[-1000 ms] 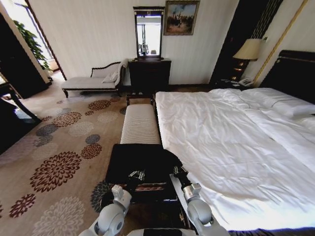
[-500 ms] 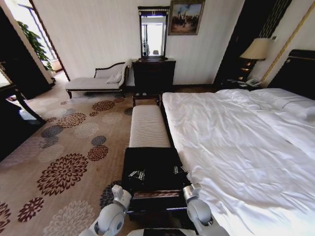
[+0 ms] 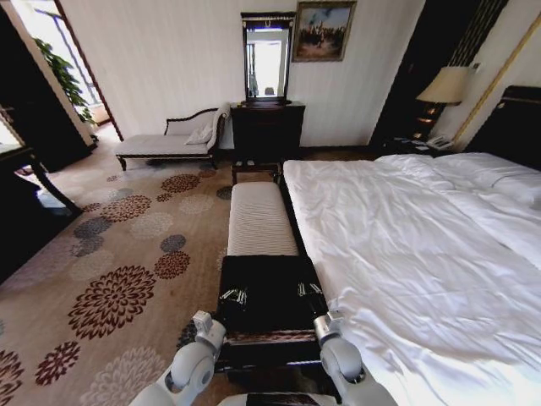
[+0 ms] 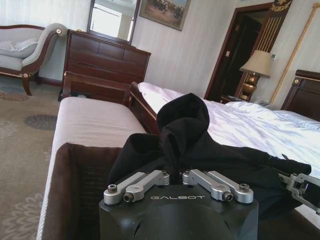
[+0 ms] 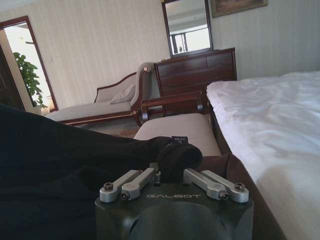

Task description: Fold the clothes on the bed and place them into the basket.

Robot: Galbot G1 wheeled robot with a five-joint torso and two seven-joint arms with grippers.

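Two grippers, both pinched shut on cloth: the left gripper [image 3: 234,297] has its fingers closed on a bunched peak of the black short-sleeved T-shirt [image 3: 266,292], seen clearly from the left wrist view [image 4: 172,176], and the right gripper [image 3: 309,290] is clamped on a rolled edge of the same garment [image 5: 170,170]. The shirt hangs stretched between them, over the low rectangular brown woven wicker basket [image 3: 264,337], which sits on the near end of the pale striped upholstered bench [image 3: 260,218], just left of the large bed with white duvet [image 3: 406,254]. Lettering visible on a small label, but fold quality cannot be judged. Progress looks late: garment is off the bed and at the basket, but not let go. Left to do, by my reading: lower and release. Basket's dark inside wall [image 4: 65,190] shows; whether the shirt already rests on its bottom cannot be told. Nothing else seen inside it.
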